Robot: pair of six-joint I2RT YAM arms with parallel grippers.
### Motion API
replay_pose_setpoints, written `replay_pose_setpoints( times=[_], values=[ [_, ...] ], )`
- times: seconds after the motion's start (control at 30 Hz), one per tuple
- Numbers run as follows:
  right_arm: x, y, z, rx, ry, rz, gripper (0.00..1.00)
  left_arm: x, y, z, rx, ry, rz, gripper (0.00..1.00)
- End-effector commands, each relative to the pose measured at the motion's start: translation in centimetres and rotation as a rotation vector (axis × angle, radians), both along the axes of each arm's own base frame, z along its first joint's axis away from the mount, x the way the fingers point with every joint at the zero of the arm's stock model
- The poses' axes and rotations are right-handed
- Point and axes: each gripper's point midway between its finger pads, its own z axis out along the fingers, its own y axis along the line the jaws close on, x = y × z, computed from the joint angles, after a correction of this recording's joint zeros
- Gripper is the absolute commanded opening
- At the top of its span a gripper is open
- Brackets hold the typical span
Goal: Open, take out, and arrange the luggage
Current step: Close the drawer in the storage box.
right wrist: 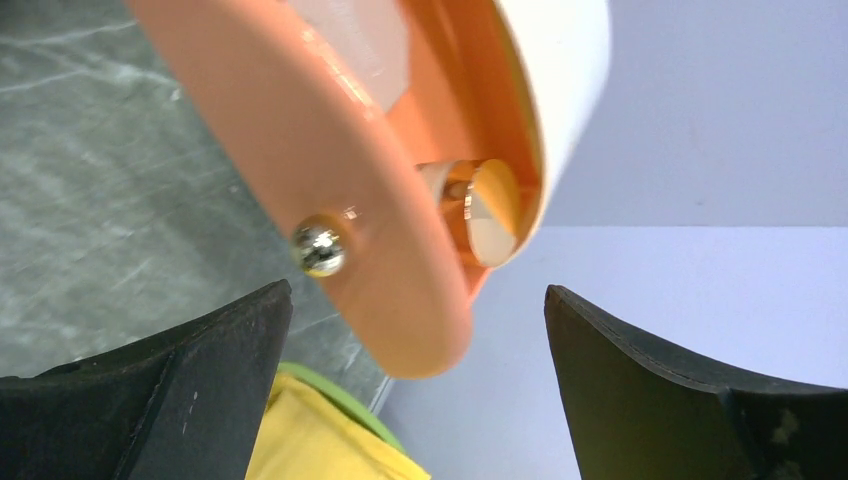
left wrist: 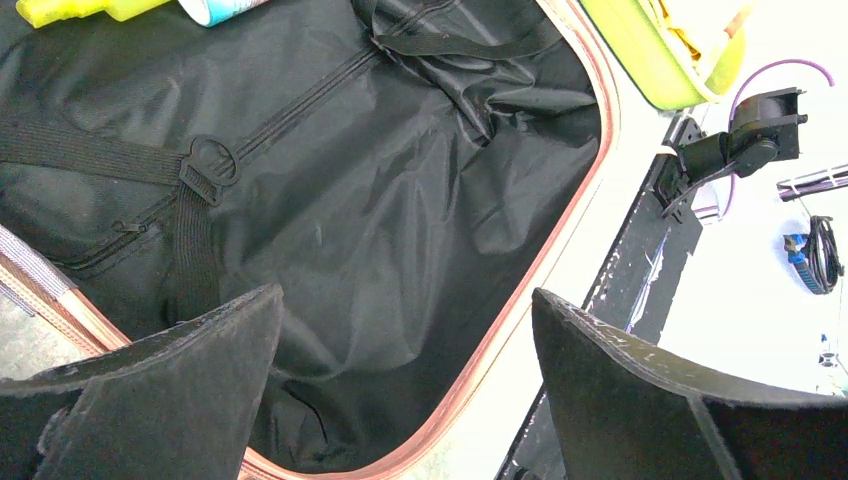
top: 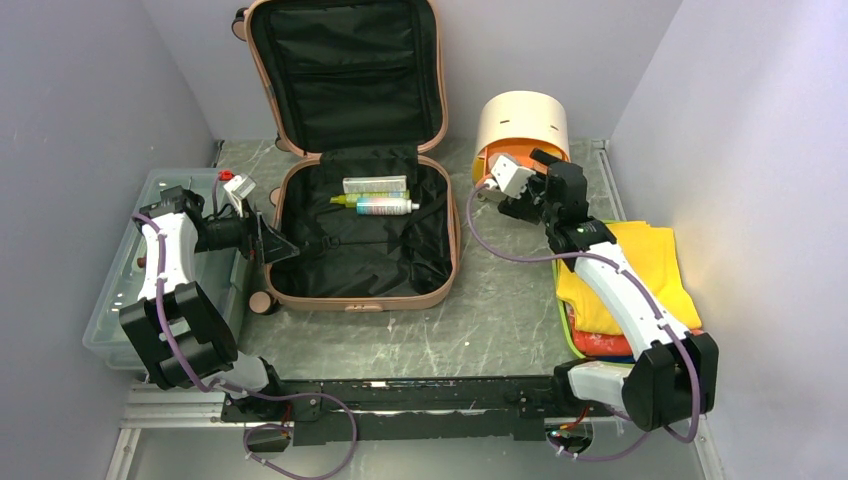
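The luggage (top: 352, 290), a salmon-pink hard-shell suitcase, lies open mid-table with its lid (top: 345, 70) propped against the back wall. On its black lining (left wrist: 380, 200) rest a white flat pack (top: 375, 184), a yellow-green tube (top: 355, 200) and a pastel tube (top: 387, 207). My left gripper (top: 273, 245) (left wrist: 405, 340) is open over the suitcase's left rim, holding nothing. My right gripper (top: 525, 185) (right wrist: 415, 330) is open at a tilted cream-and-orange round case (top: 520, 130). The case's orange edge (right wrist: 330, 200) hangs just ahead of the gap, touching neither finger.
A clear plastic bin (top: 125, 290) stands left of the suitcase under my left arm. A lime-green tray (top: 566, 335) with folded yellow and orange clothes (top: 640, 270) sits at the right under my right arm. Purple walls close in on both sides.
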Motion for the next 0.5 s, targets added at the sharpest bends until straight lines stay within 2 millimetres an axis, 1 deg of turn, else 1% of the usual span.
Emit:
replay_pose_setpoints(
  times=[0.0, 0.13, 0.27, 0.47],
  values=[
    [2.2, -0.5, 5.2, 0.039, -0.182, -0.062, 1.0, 0.1, 0.0, 0.9, -0.009, -0.036, 0.0, 0.99],
    [3.3, -0.1, 5.0, 0.035, -0.165, -0.057, 1.0, 0.1, 0.1, 0.9, -0.009, -0.037, 0.002, 0.99],
    [4.5, -0.5, 4.3, 0.022, -0.158, -0.093, 1.0, 0.1, 0.2, 1.0, -0.011, -0.036, 0.006, 0.99],
    [6.3, -1.0, 5.4, 0.047, -0.214, -0.162, 1.0, 0.2, 0.2, 0.9, -0.015, -0.032, 0.008, 0.99]
  ],
)
